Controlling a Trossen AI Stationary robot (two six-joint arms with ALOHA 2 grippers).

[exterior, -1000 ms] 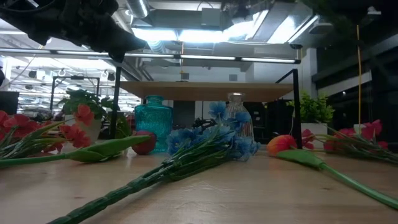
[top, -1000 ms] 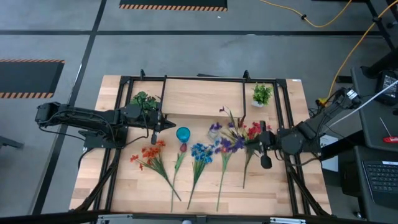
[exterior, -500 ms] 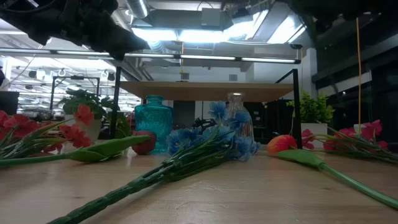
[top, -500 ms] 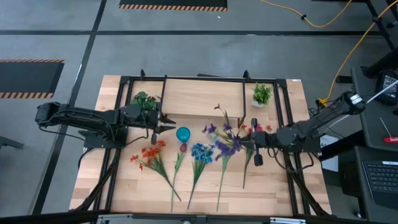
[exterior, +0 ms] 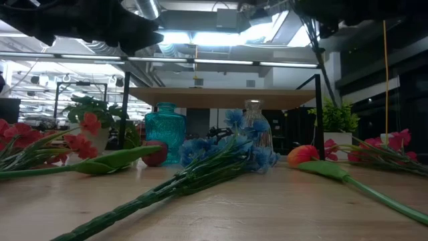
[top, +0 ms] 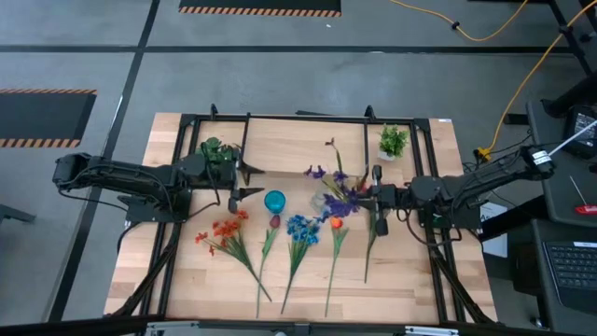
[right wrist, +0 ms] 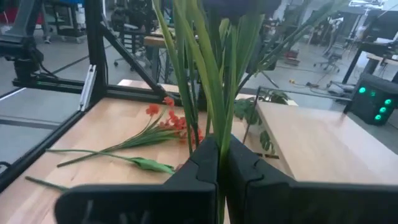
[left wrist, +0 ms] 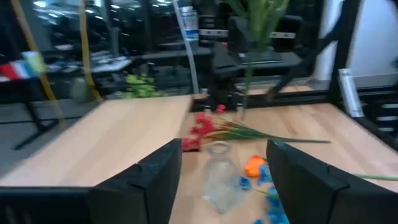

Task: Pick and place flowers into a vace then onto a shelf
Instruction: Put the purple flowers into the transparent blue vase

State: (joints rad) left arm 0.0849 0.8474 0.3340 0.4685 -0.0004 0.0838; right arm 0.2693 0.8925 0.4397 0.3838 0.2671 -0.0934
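The right gripper [top: 377,194] was clamped on the purple flower spray [top: 334,198] over the clear vase [top: 321,202]; splayed stems could miss its neck. The left gripper [top: 250,181] stood apart.

A light wooden table [top: 410,280] carries a teal vase [top: 274,201], a clear vase [left wrist: 219,174], red flowers [top: 227,231], a blue spray [top: 300,230], an orange bud [exterior: 302,154] and two potted plants [top: 393,141]. The shelf [exterior: 221,97] stands across its far side.
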